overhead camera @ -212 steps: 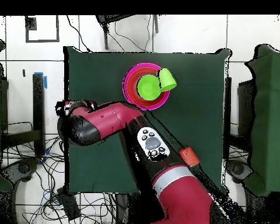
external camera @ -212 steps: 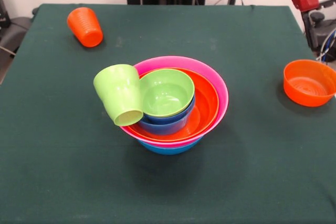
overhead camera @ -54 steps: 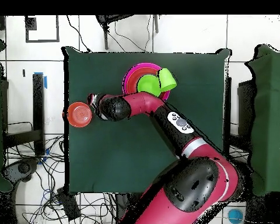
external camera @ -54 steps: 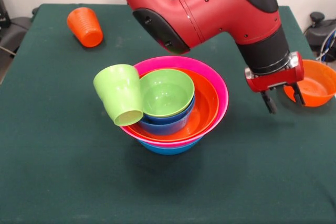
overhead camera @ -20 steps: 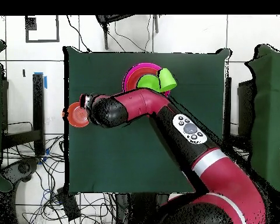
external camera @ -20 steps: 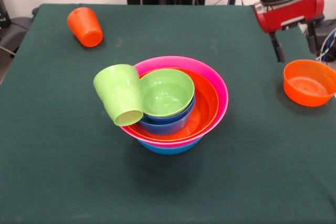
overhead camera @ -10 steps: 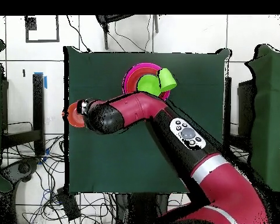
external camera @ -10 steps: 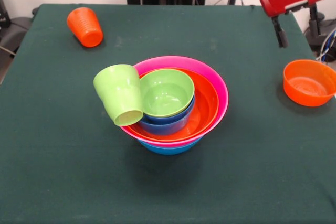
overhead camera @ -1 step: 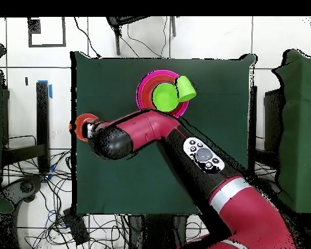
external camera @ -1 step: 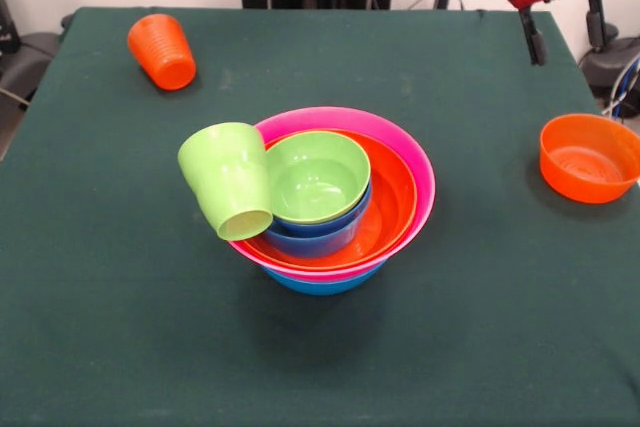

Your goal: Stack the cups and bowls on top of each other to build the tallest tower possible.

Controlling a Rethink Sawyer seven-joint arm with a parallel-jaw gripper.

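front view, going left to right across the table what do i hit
orange cup → lime green cup → the tower of nested bowls → gripper above the table's far edge → orange bowl standing alone

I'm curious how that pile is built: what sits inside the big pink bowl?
Inside the pink bowl sits an orange bowl, then a small blue bowl, then a lime-green bowl. A lime-green cup leans tilted at the rim. The bowls' bottoms are hidden.

My arm [overhead camera @ -1 step: 184, 139] is glossy red with black joints, a grey band, and a grey oval button pad.
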